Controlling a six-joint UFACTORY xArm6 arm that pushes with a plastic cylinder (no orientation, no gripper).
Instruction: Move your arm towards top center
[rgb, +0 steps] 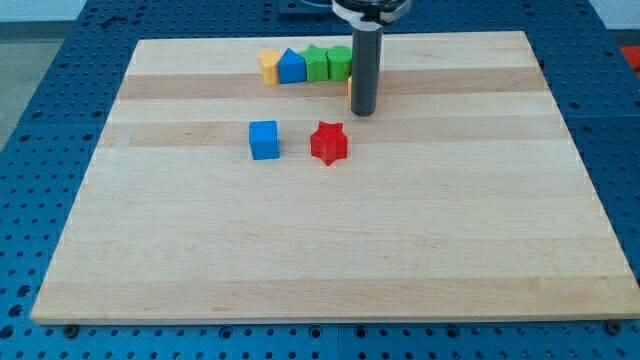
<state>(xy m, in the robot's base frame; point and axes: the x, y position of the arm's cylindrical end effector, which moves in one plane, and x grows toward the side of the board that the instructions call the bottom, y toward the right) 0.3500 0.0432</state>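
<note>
My tip (363, 112) rests on the wooden board (320, 250) near the view's top centre, just right of and below a row of blocks. The row holds a yellow block (268, 66), a blue block with a peaked top (291, 66), a green block (316, 62) and a second green block (339, 62). A sliver of a yellow block (350, 86) shows at the rod's left edge, mostly hidden behind the rod. A blue cube (264, 139) and a red star-shaped block (328, 143) lie below the row, left of and below my tip.
The board lies on a blue perforated table (40, 120). The board's top edge runs just above the row of blocks.
</note>
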